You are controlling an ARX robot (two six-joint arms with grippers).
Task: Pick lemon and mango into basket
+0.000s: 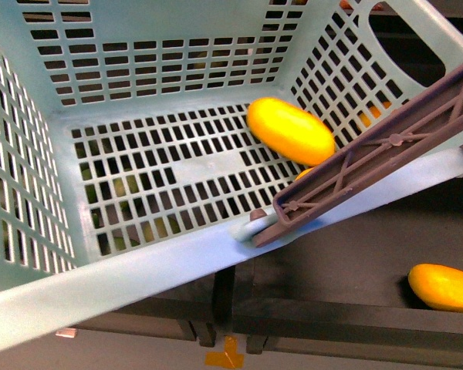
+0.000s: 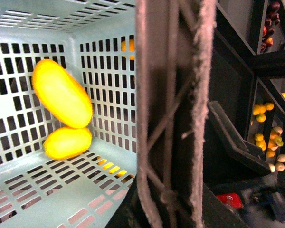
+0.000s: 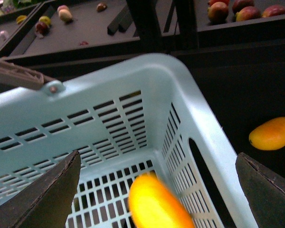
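- Pale turquoise slotted plastic basket (image 1: pixel 147 270): fills most of the front view, with its near rim running across the frame.
- Large, smooth yellow-orange mango (image 1: pixel 291 129): inside the basket, against its right-hand wall and motion-blurred. The left wrist view shows it directly over the lemon; whether the two touch cannot be told.
- Small bright yellow oval lemon (image 2: pixel 67 141): on the basket floor in the same corner. It is plain in the left wrist view and only a sliver behind the handle in the front view. The right wrist view does not show it.
- Brown-grey ribbed swing handle (image 1: pixel 378 146): slants over the basket's right rim. It blocks the middle of the left wrist view.
- Second yellow-orange elongated fruit (image 1: pixel 444 287): outside the basket, beyond its right wall, on a dark surface. It also appears in the right wrist view.
- Right gripper (image 3: pixel 157 154): above the basket interior, jaws spread wide with nothing between them. It is seen only by its own camera.
- Left gripper: its fingers appear in no view, so its state cannot be told.
- Dark display shelves (image 2: pixel 270 71) with small yellow and red fruits: beyond the basket, in the wrist views and partly at the top of the front view.
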